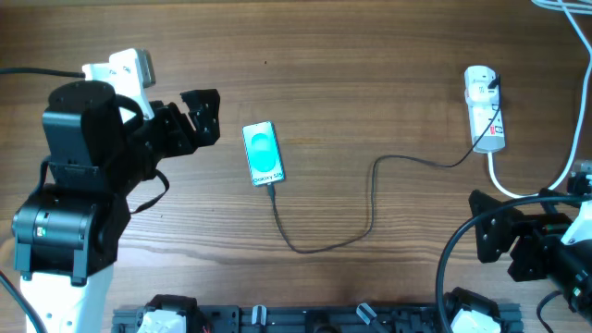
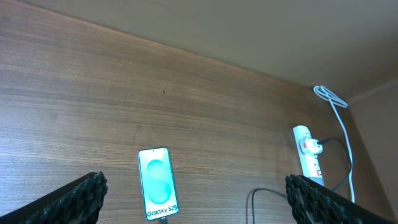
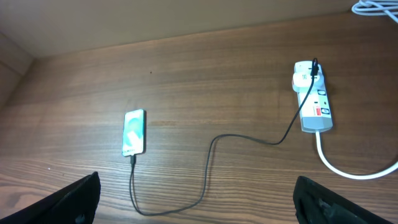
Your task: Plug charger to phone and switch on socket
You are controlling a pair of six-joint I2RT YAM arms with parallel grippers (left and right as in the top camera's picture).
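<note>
The phone [image 1: 262, 154] lies flat mid-table, teal screen up with "Galaxy S25" text; it also shows in the left wrist view [image 2: 157, 184] and the right wrist view [image 3: 134, 132]. The thin black charger cable [image 1: 370, 194] has its tip in the phone's near end and loops right to the white socket strip [image 1: 484, 107], where its plug sits. The strip also shows in the wrist views [image 2: 309, 158] [image 3: 313, 96]. My left gripper [image 1: 199, 116] is open and empty, left of the phone. My right gripper [image 1: 499, 242] is open and empty, at the near right.
A thick white lead [image 1: 518, 190] runs from the strip toward the right edge. A white camera mount sits on the left arm. A black rail [image 1: 305, 319] lines the near edge.
</note>
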